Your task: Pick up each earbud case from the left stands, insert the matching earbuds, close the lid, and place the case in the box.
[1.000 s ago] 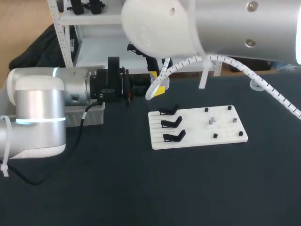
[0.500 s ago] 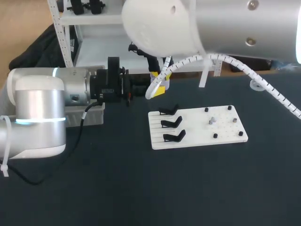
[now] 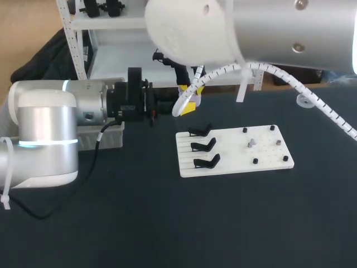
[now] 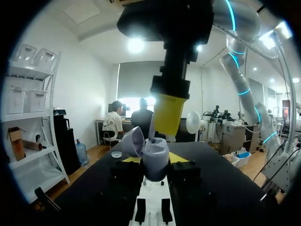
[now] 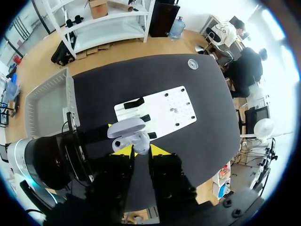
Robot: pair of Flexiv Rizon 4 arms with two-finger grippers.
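Note:
My left gripper [image 4: 155, 164] is shut on a lilac-grey earbud case [image 4: 156, 155] whose lid stands open and tilted back. It holds the case in the air behind the white plate [image 3: 268, 159]. My right gripper [image 4: 162, 127] comes down from above onto the open case, its yellow tips close together on what looks like a small white earbud. From its own wrist, the right gripper [image 5: 141, 150] sits right over the case [image 5: 128, 129]. In the head view both grippers meet near the yellow tips [image 3: 189, 103], and the case is hidden behind the cable.
The plate carries three bare black stands [image 3: 203, 146] on its left part. On its right part are black pegs and small pale earbuds [image 3: 251, 143]. A grey box [image 3: 106, 137] stands at the table's left, under my left arm.

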